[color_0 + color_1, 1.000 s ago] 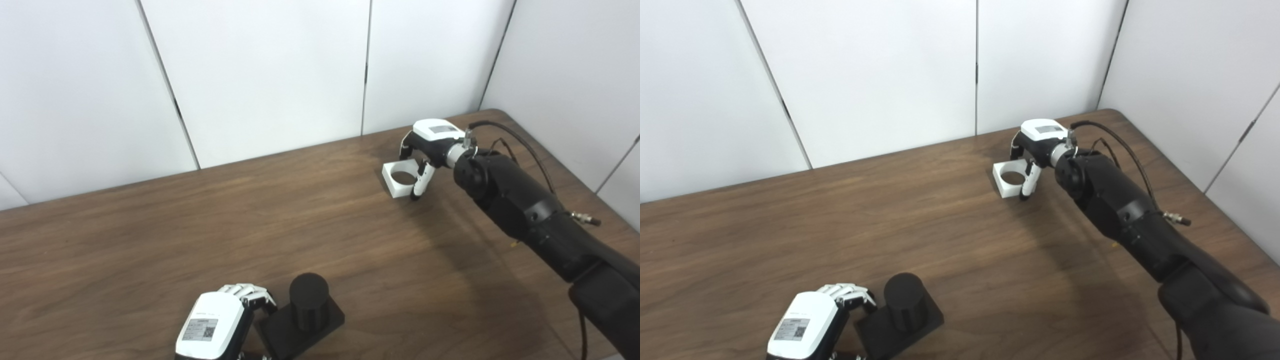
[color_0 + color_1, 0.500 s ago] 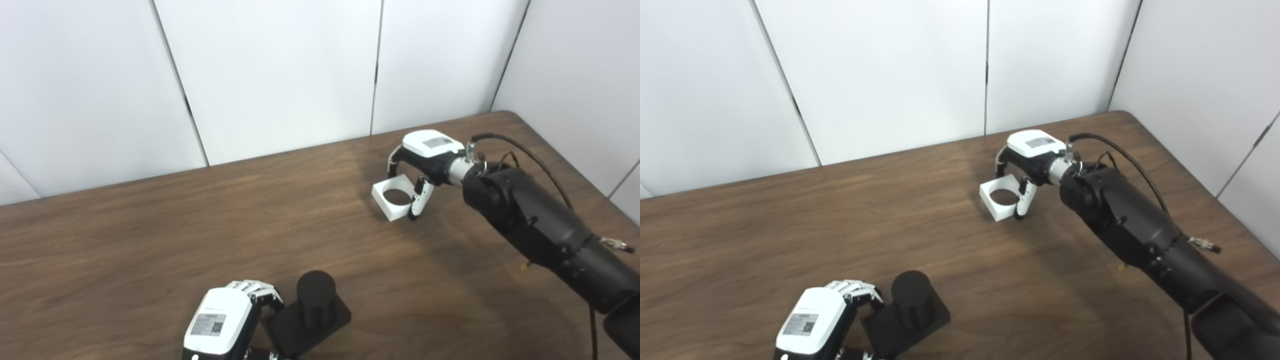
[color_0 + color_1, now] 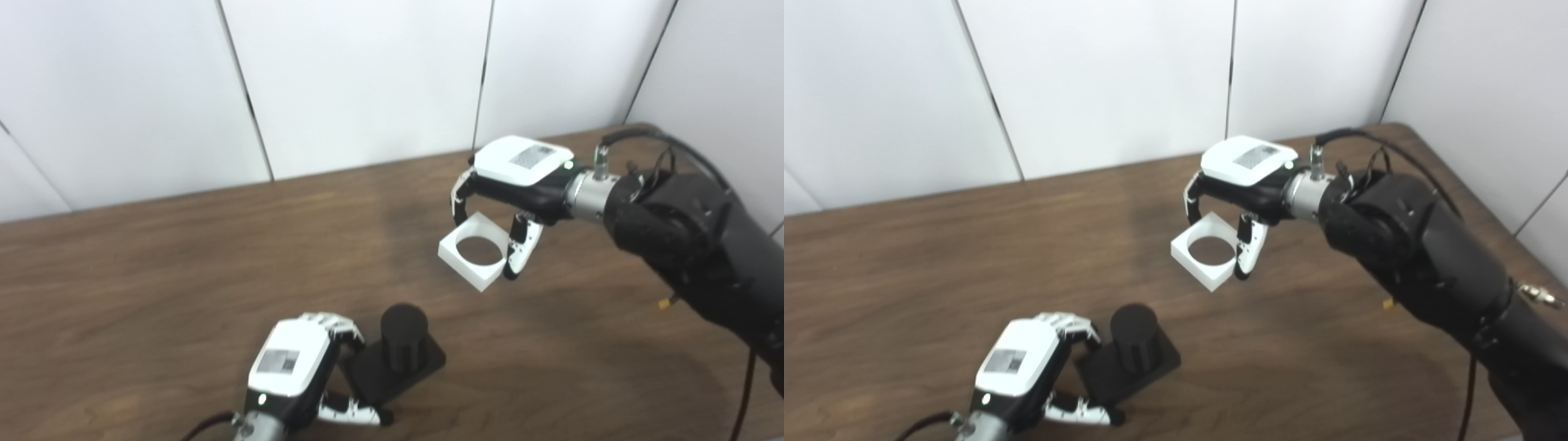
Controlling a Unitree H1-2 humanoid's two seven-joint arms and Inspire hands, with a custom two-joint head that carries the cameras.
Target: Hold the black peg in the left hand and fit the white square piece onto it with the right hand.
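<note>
Table (image 3: 153, 257) first: brown wood running wide and bare to the left, its far edge against the white wall panels (image 3: 355, 79). Right hand (image 3: 520, 184) is up off the surface, fingers and thumb clamped on the white square piece (image 3: 473, 269), round hole facing up. Left hand (image 3: 294, 361), near the front edge, grips the flat base of the black peg (image 3: 403, 337), which stands upright, well apart from the piece.

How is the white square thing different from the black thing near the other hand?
The white square piece is a flat frame with a round hole; the black peg is a solid cylinder on a square base. The piece hangs in the right hand above the table; the peg stands on it, gripped by the left hand.
</note>
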